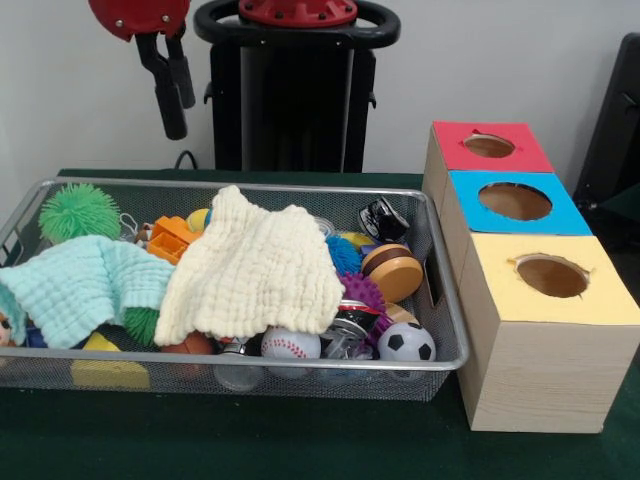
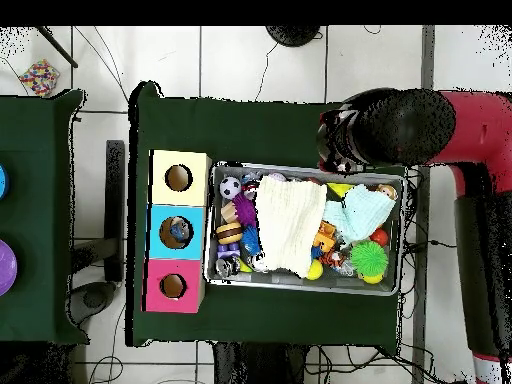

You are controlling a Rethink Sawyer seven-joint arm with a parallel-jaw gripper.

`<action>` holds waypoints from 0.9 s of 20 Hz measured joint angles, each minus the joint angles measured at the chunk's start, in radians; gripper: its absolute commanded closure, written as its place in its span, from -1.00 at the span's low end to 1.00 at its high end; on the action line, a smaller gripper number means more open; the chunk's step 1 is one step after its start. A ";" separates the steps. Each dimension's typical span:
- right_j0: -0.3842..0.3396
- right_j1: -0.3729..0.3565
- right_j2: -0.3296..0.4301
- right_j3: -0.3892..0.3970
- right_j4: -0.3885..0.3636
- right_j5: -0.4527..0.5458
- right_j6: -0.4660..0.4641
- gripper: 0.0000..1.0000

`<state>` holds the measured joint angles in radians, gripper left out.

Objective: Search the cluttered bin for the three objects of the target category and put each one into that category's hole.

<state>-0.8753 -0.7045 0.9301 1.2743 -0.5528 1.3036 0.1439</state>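
Note:
The bin (image 1: 440, 250) is a silver wire mesh tray on the green table, full of toys; it also shows in the overhead view (image 2: 405, 230). A cream cloth (image 1: 250, 265) and a mint cloth (image 1: 85, 285) cover much of the contents. A green spiky ball (image 1: 78, 210), a baseball (image 1: 290, 345), a soccer ball (image 1: 406, 343), a toy hamburger and a purple spiky ball (image 1: 362, 292) show. My gripper (image 1: 180, 115) hangs empty, high above the bin's left end. Beside the bin stand the red box (image 1: 455, 135), blue box (image 1: 470, 190) and yellow box (image 1: 500, 290), each with a round hole.
The black pedestal (image 1: 295, 90) stands behind the bin. In the overhead view the arm's black head (image 2: 385, 125) hides the gripper, just past the bin's top edge. A second green table (image 2: 30, 200) with small items lies at the left.

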 measured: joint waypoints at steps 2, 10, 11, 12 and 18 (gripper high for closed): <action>0.021 0.001 -0.021 -0.022 0.000 0.033 0.000 -1.00; 0.085 -0.010 -0.065 -0.043 0.016 0.120 0.000 -1.00; 0.090 -0.012 -0.069 -0.043 0.018 0.120 0.000 -1.00; 0.097 -0.016 -0.075 -0.043 0.022 0.120 0.000 -1.00; 0.113 -0.036 -0.098 -0.038 0.033 0.120 0.000 -1.00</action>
<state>-0.7620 -0.7407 0.8319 1.2359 -0.5201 1.4231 0.1439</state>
